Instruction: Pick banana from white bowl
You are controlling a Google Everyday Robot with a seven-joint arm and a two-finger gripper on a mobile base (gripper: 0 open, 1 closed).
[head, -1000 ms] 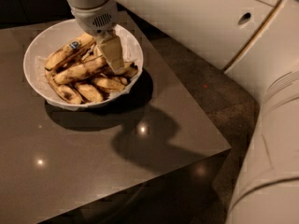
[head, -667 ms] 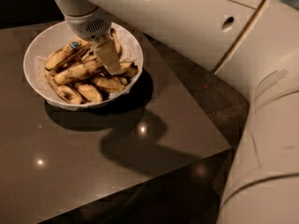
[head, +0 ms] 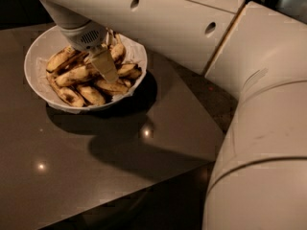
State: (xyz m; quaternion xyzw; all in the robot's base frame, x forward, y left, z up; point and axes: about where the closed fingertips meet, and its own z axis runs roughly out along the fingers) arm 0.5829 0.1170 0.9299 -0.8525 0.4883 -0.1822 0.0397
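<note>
The white bowl [head: 36, 75] stands at the back left of the dark table. It holds several yellow, brown-spotted bananas [head: 76, 74]. My gripper [head: 104, 66] hangs over the bowl's middle, with one pale finger [head: 105, 64] reaching down among the bananas. The arm's body covers the bowl's far rim and the other finger.
The dark glossy table [head: 96, 166] spreads in front of the bowl, with its right edge near the arm. My large pale arm [head: 259, 128] fills the right side and the top of the view.
The arm has swung left and lower across the view. The gripper has moved a little toward the bowl's middle, over the bananas.
</note>
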